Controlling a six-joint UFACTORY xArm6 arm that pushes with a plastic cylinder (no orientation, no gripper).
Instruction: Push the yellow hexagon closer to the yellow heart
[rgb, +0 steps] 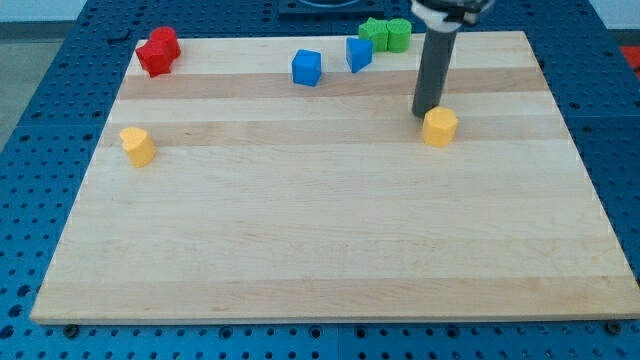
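Observation:
A yellow hexagon (439, 126) sits on the wooden board at the view's right, upper half. A yellow heart (137, 145) sits near the board's left edge at about the same height. My tip (424, 112) is the lower end of the dark rod and stands just up and to the left of the yellow hexagon, touching or nearly touching it. The two yellow blocks are far apart across the board.
Two red blocks (157, 51) huddle at the board's top left corner. A blue cube (307, 67) and another blue block (358, 53) sit at top centre. Two green blocks (386, 34) sit at the top edge, right of centre. The blue pegboard table surrounds the board.

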